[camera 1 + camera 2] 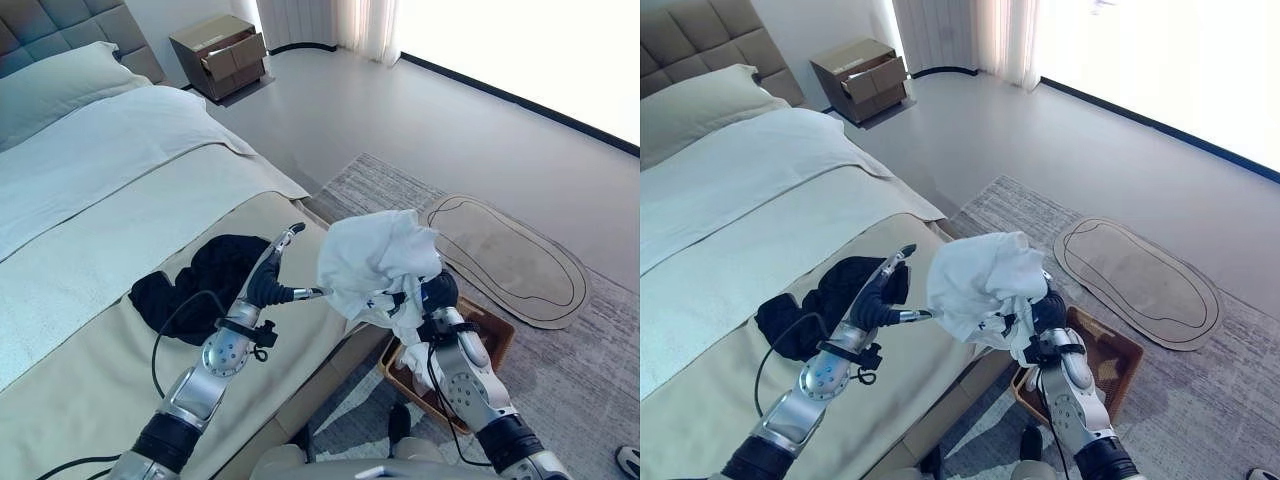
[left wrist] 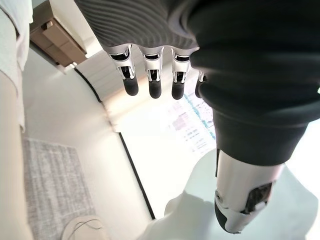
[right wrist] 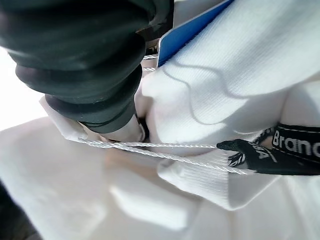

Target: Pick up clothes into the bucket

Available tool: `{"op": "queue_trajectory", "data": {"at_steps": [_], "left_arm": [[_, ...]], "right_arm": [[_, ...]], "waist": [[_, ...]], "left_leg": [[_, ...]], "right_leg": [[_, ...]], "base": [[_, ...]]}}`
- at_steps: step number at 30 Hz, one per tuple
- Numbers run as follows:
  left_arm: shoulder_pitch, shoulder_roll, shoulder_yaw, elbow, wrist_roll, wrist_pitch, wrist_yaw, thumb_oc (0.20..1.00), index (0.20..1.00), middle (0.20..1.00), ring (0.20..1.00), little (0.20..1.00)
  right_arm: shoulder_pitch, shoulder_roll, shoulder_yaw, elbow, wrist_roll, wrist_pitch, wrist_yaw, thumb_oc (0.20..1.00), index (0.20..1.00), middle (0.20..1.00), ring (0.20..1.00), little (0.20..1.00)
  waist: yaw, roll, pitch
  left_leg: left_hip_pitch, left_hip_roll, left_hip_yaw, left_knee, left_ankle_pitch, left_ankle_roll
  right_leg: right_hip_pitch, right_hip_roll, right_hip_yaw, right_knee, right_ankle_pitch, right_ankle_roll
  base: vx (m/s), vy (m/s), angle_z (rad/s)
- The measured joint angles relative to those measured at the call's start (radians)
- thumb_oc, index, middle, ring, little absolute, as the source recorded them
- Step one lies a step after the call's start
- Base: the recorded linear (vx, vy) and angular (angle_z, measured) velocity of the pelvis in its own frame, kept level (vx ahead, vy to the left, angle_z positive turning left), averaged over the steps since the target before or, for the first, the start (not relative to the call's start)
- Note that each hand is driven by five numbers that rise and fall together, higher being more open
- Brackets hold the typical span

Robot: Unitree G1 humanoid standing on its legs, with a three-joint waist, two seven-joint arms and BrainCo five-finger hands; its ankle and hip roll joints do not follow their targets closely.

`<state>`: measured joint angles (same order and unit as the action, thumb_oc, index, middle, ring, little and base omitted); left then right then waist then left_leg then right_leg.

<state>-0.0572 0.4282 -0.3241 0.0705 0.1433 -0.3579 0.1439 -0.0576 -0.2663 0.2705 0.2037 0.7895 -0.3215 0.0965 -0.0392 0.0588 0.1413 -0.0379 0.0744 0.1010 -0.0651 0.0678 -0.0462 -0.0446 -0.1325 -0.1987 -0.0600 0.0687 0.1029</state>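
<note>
Rug (image 1: pixel 590 350), basket (image 1: pixel 495 335) contents unclear, right hand (image 1: pixel 432 295) gripping white garment (image 1: pixel 375 262)

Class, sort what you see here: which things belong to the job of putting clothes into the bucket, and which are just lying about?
Part of the job:
- white garment, bunched up at the right hand
- black garment lying on the bed
- woven basket on the floor beside the bed
- left hand, fingers straight

Just lying about:
- bed
- pillow
- nightstand
- rug
</note>
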Motion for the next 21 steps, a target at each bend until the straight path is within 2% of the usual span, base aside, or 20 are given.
{"op": "queue_trajectory", "data": {"at_steps": [8, 13, 17, 21], "left_arm": [[0.095, -0.021, 0.049, 0.050, -0.010, -0.001, 0.016, 1.000, 1.000, 1.000, 1.000, 1.000], [0.163, -0.029, 0.127, 0.084, -0.044, -0.006, 0.037, 1.000, 1.000, 1.000, 1.000, 1.000], [0.224, -0.050, 0.179, 0.094, -0.100, -0.012, 0.055, 1.000, 1.000, 1.000, 1.000, 1.000], [0.262, -0.085, 0.244, 0.105, -0.172, -0.032, 0.064, 1.000, 1.000, 1.000, 1.000, 1.000]], "right_arm": [[0.070, 0.017, -0.055, -0.002, 0.058, -0.008, 0.006, 0.200, 0.200, 0.200, 0.200, 0.200], [0.125, 0.032, -0.196, -0.002, 0.069, -0.032, -0.007, 0.200, 0.200, 0.200, 0.200, 0.200], [0.158, 0.050, -0.314, 0.006, 0.090, -0.078, -0.048, 0.200, 0.200, 0.200, 0.200, 0.200], [0.192, 0.045, -0.409, 0.052, 0.039, -0.109, -0.109, 0.200, 0.200, 0.200, 0.200, 0.200]], "waist": [[-0.001, -0.020, -0.015], [0.000, -0.020, -0.015], [-0.001, -0.021, -0.015], [-0.001, -0.021, -0.014]], "left_leg": [[0.011, 0.001, 0.006, -0.014, 0.000, 0.000], [0.014, 0.002, 0.006, -0.019, 0.000, 0.000], [0.016, 0.001, 0.007, -0.021, 0.000, 0.000], [0.016, 0.002, 0.006, -0.021, 0.000, 0.000]], "right_leg": [[0.007, 0.003, 0.002, -0.010, 0.000, 0.001], [0.010, 0.003, 0.002, -0.016, 0.000, 0.002], [0.012, 0.003, 0.002, -0.019, 0.000, 0.003], [0.014, 0.004, 0.002, -0.023, -0.003, 0.006]], "base": [[0.00, -0.002, -0.01], [0.00, 0.000, 0.00], [0.00, 0.000, 0.00], [0.00, 0.000, 0.00]]}}
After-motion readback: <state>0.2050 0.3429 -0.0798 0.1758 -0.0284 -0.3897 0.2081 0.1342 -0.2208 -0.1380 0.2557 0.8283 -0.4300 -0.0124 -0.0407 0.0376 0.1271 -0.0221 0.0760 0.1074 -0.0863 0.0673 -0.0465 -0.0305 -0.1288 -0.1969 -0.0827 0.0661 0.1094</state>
